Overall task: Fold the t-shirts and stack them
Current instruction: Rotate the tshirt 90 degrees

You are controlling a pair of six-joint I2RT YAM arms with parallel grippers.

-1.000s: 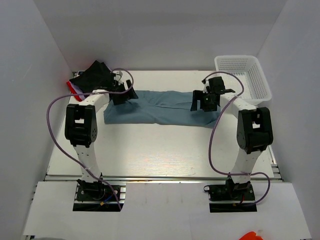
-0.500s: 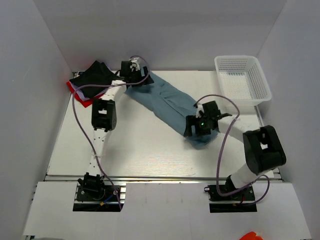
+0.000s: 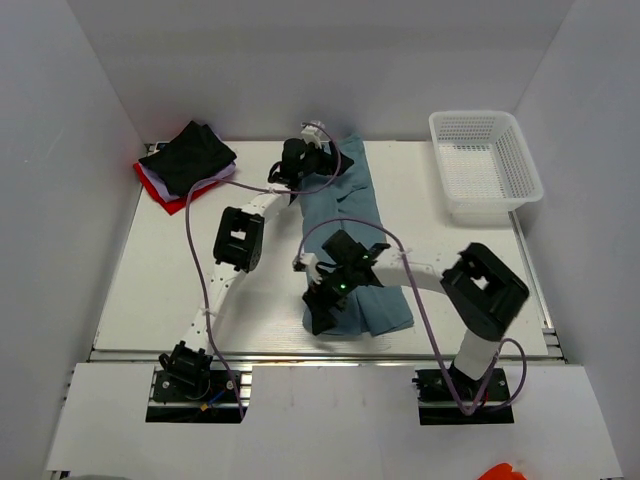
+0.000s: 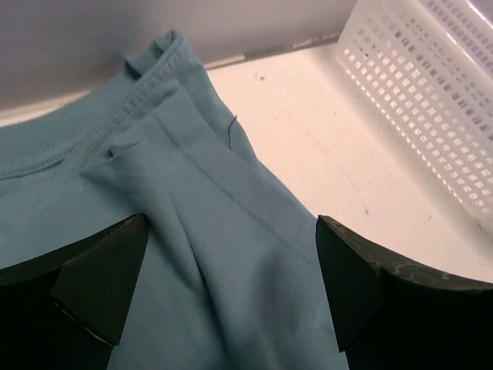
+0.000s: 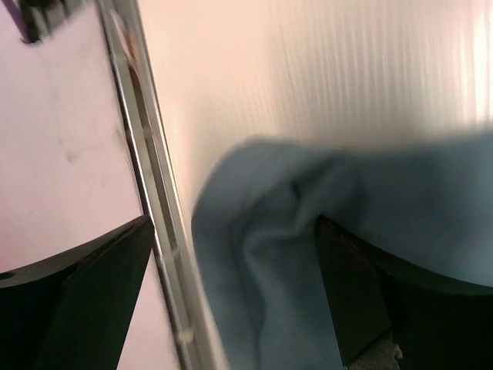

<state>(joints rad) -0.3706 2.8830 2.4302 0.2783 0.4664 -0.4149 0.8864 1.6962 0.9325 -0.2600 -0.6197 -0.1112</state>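
Observation:
The dusty blue-teal t-shirt lies as a long folded strip running from the back of the table towards the front. My left gripper is at its far end near the collar, open, with flat cloth under the wide jaws. My right gripper is at the near end, open, with bunched blue cloth between its fingers; this view is blurred. A black t-shirt sits folded at the back left on a red one.
A white mesh basket stands at the back right and shows beside the shirt in the left wrist view. A metal rail at the table's front edge lies just beside the shirt's near end. White walls enclose three sides.
The blue shirt has swung from lying across the table to lying front to back. My left gripper went right along the back edge; my right gripper came towards the front edge.

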